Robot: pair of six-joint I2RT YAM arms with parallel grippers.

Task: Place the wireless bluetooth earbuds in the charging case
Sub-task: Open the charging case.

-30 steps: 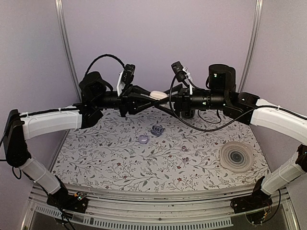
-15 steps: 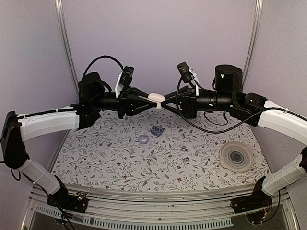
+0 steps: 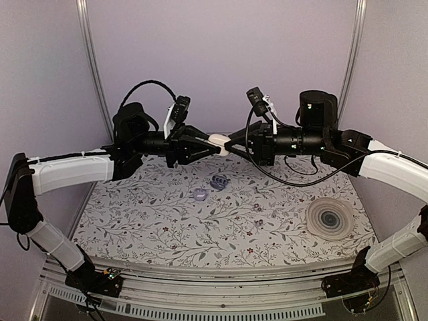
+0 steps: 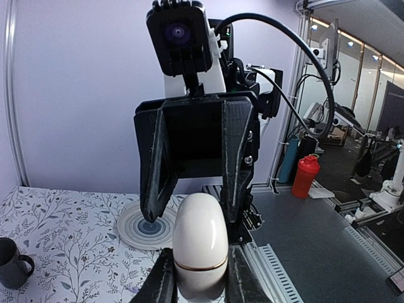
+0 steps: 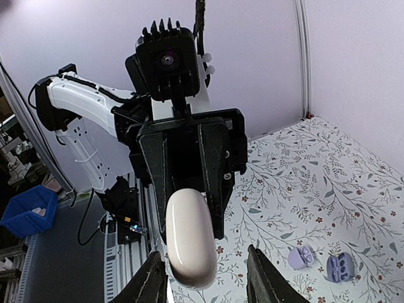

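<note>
Case (image 3: 219, 140), cream-white and closed, was held in mid-air at the upper centre of the top view, between the tips of both grippers. One end was clamped by the left gripper (image 3: 206, 146). The right gripper (image 5: 203, 257) was partly open and closing about the other end, with the case close to the finger at frame left; contact there could not be told. Just below, a lilac piece (image 3: 219, 181) and a second lilac piece (image 3: 200, 194) lay apart on the table (image 3: 154, 227). A ringed plate (image 3: 346, 212) sat at lower right.
</note>
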